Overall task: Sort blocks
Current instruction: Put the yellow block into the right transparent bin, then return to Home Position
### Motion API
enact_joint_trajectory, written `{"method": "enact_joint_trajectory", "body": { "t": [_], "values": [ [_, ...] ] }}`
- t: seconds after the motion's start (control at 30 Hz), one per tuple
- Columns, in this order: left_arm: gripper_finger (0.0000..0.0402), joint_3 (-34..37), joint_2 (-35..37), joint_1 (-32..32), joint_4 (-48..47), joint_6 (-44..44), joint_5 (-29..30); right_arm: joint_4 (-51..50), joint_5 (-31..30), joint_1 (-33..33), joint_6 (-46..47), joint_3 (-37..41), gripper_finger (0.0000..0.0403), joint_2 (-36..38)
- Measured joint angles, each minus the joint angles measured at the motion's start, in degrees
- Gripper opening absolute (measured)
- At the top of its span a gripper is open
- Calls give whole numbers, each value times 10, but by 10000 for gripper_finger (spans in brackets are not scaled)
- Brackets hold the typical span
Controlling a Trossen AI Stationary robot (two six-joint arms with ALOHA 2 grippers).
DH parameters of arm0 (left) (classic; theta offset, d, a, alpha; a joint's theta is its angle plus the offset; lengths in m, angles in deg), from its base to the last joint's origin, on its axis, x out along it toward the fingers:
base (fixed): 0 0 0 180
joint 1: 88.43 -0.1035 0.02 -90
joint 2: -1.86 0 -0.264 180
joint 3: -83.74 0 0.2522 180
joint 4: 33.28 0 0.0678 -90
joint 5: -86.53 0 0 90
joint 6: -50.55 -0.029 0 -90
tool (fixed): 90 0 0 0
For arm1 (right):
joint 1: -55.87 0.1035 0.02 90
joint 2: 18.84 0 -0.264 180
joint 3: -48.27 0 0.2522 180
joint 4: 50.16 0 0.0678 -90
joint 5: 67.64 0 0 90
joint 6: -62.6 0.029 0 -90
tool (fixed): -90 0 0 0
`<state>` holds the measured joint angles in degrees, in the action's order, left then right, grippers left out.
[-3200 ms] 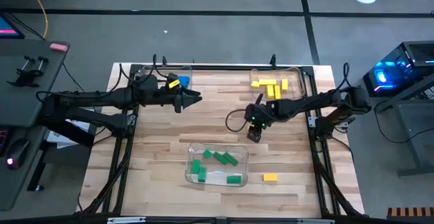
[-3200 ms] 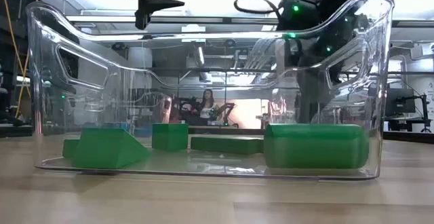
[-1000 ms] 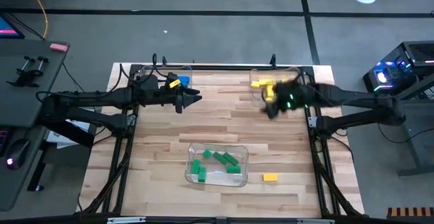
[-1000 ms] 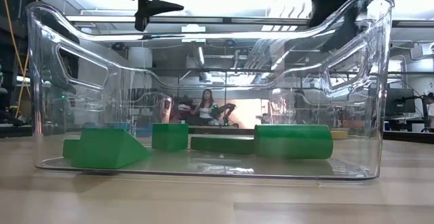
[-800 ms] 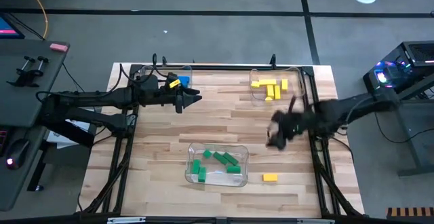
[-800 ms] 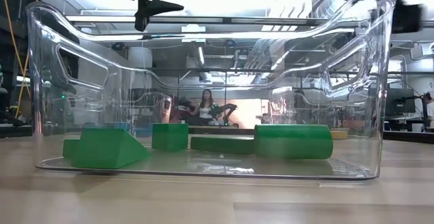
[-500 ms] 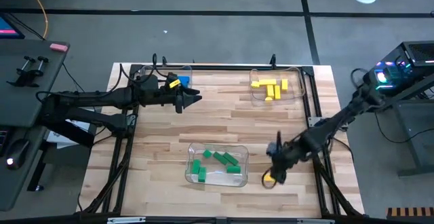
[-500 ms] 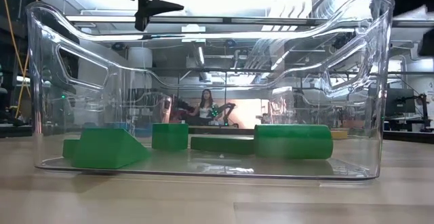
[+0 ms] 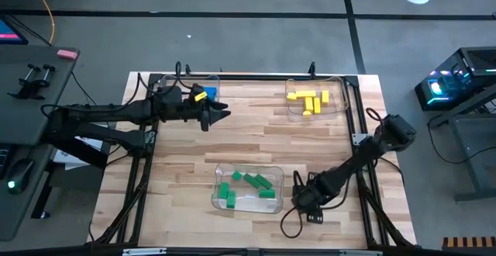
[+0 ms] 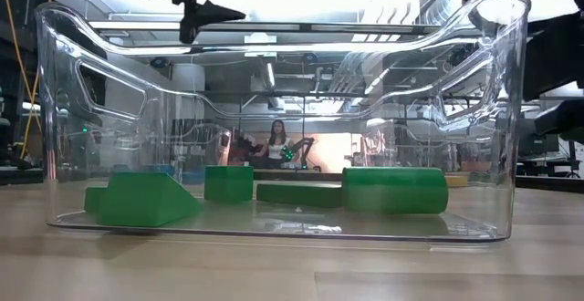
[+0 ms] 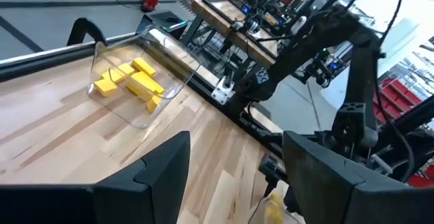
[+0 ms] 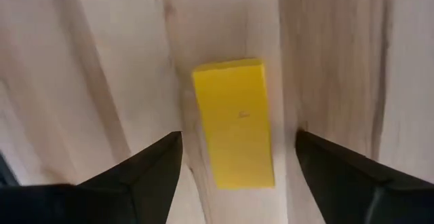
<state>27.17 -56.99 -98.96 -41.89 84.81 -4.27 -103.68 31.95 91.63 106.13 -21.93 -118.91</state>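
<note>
A loose yellow bar block [image 12: 234,125] lies flat on the wood near the table's near right. My right gripper [image 12: 237,149] is low over it and open, one finger on each side with a gap to the block on both sides; in the high view the right gripper [image 9: 304,202] hides the block. My left gripper [image 9: 221,114] hovers open over the far left part of the table, clear of everything, and the left wrist view shows the same left gripper [image 11: 235,142]. Several green blocks [image 9: 248,185] lie in a clear tray [image 9: 220,171].
A clear tray [image 9: 339,93] at the far right holds several yellow blocks [image 9: 308,99]. Another tray at the far left, by my left arm, shows a blue block [image 9: 210,93]. The green tray's wall [image 10: 274,109] fills the low view. Bare wood lies between the trays.
My right arm has swung from the yellow tray at the far right toward the near edge and gone down, ending over the loose yellow block beside the green tray. The green block at the green tray's near right has shifted.
</note>
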Motion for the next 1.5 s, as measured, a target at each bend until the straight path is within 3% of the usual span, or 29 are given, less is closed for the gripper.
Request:
{"method": "enact_joint_trajectory", "body": {
  "t": [0.17,0.27,0.37,0.4,0.53,0.7,0.8,1.0,1.17,1.33,1.5],
  "values": [
    [220,0,0,0,-17,0,0,-1,0,-1,28,-2,264,-22],
    [220,0,0,0,-15,1,0,-17,-11,-1,47,-4,209,-17],
    [220,0,0,0,-4,11,0,-54,-17,-6,43,-17,124,-7],
    [220,0,0,0,0,12,0,-71,-21,-8,40,-24,118,-1],
    [220,0,0,0,26,5,0,-157,-70,-34,14,-56,121,59],
    [220,0,0,0,45,-34,0,-314,-203,-114,0,-67,121,166],
    [220,0,0,0,46,-61,0,-359,-289,-196,-1,-67,121,232],
    [220,0,0,1,46,-59,0,-328,-414,-404,-36,-67,121,310],
    [220,0,0,5,49,-38,-9,-258,-405,-566,-97,-67,128,305],
    [220,0,11,-1,93,-1,-106,-215,-351,-652,-141,-67,222,301],
    [220,0,44,-1,111,-3,-186,-219,-300,-671,-185,-67,291,303]
  ]
}}
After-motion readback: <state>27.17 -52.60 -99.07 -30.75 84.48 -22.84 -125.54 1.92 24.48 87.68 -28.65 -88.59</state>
